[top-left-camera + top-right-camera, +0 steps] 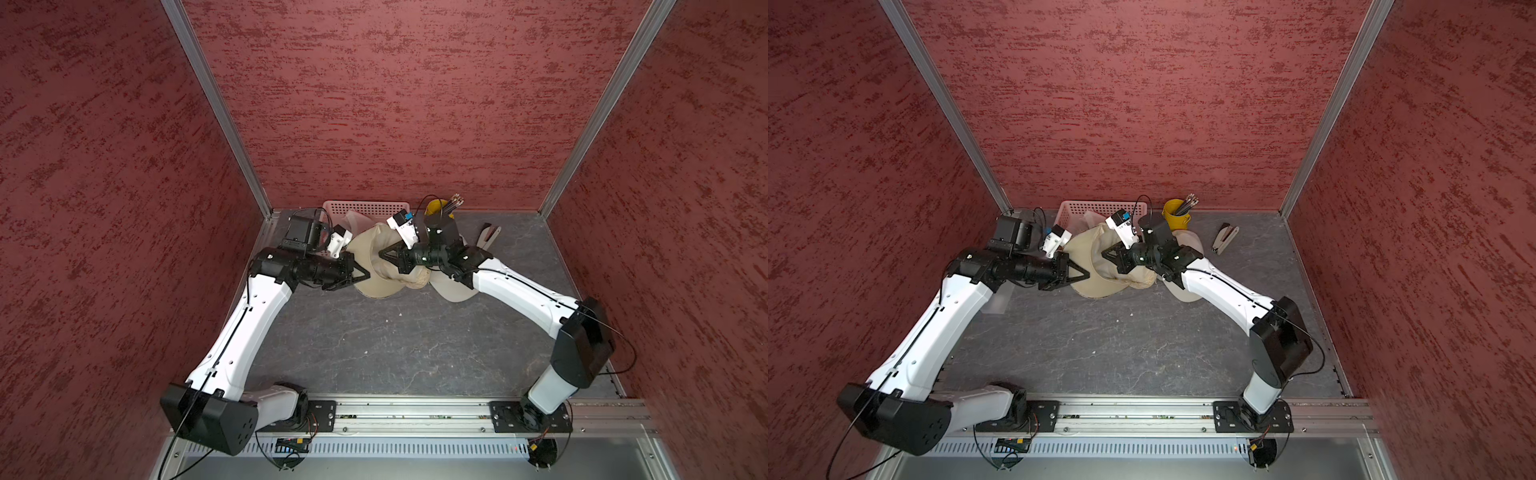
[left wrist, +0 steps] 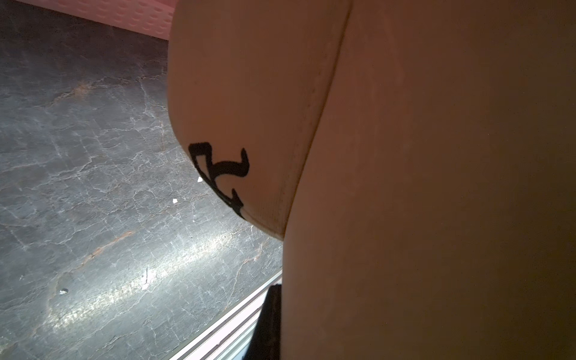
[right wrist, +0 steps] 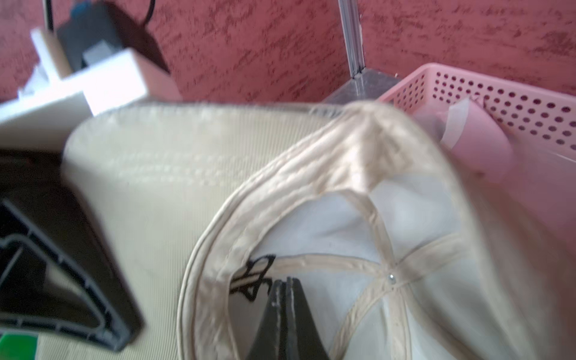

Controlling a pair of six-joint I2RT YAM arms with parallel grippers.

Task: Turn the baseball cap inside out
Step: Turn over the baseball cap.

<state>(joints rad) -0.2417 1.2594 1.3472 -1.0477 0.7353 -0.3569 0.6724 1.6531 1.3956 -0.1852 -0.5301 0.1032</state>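
The beige baseball cap (image 1: 376, 289) is held up over the back middle of the table, opening turned up. Its crown (image 2: 249, 93) carries a black logo. My left gripper (image 1: 368, 276) is shut on the stiff brim (image 2: 436, 187). In the left wrist view only one black finger (image 2: 269, 318) shows beside the brim, which hides the other. My right gripper (image 3: 285, 280) is shut with nothing between its jaws. Its tips reach inside the crown, against the pale lining (image 3: 343, 233) near the logo's back side. Both top views show the right gripper (image 1: 1104, 252) poking into the cap.
A pink perforated basket (image 1: 365, 206) stands against the back wall behind the cap. A yellow cup of pencils (image 1: 436, 206) and a stapler (image 1: 488, 237) are at the back right. Another beige fabric piece (image 1: 455, 291) lies under the right arm.
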